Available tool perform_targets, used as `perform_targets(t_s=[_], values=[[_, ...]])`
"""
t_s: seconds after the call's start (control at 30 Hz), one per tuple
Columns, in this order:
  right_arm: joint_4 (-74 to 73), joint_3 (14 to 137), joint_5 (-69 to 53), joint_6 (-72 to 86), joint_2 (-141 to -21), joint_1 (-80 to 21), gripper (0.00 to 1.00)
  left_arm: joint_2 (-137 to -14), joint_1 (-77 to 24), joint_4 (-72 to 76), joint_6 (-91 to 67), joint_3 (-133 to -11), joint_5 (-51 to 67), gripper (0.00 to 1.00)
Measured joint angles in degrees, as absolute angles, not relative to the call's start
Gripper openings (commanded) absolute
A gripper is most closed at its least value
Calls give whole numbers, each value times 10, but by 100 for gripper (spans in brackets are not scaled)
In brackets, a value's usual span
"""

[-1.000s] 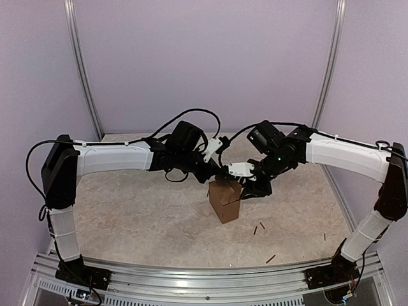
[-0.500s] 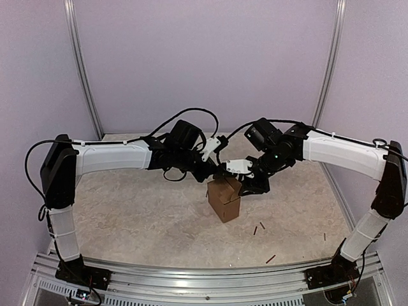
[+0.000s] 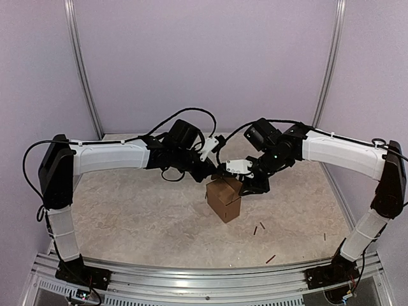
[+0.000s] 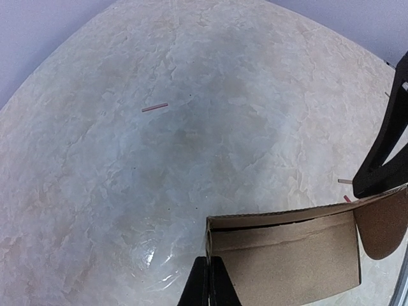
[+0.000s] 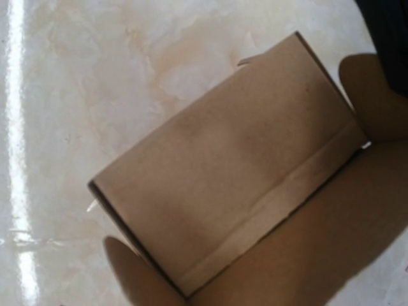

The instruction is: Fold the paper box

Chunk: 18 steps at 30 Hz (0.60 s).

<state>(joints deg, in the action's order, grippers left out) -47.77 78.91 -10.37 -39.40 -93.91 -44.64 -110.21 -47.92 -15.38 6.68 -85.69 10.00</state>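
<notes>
The paper box point(image 3: 223, 199), small and brown, stands upright in the middle of the table with its top open. My left gripper point(image 3: 213, 176) is at the box's upper left corner. In the left wrist view its fingers point(image 4: 209, 280) are pressed together on the edge of the box's wall point(image 4: 287, 261). My right gripper point(image 3: 242, 182) is at the box's upper right edge. One of its black fingers point(image 4: 382, 150) stands by a rounded flap point(image 4: 382, 223). The box point(image 5: 217, 172) fills the right wrist view and a flap hides the fingers there.
Several tiny dark sticks point(image 3: 258, 227) lie on the table in front and to the right of the box, one point(image 3: 270, 259) nearer the front rail. A thin stick point(image 4: 155, 108) lies beyond the box. Purple walls enclose the table.
Both grippers and the box have hardly moved. The right gripper is still partly open at the box's top edge.
</notes>
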Motion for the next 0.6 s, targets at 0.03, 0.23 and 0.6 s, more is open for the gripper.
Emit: perform_targets(t_s=[0.03, 0.23, 0.6], values=[[-478, 789, -103, -394, -939, -446, 40, -1101, -479, -153, 65, -855, 100, 0], [-478, 789, -94, -395, -939, -457, 39, -1090, -480, -134, 54, -831, 100, 0], [-479, 789, -69, -395, -940, -482, 38, -1073, -487, -102, 41, -795, 98, 0]])
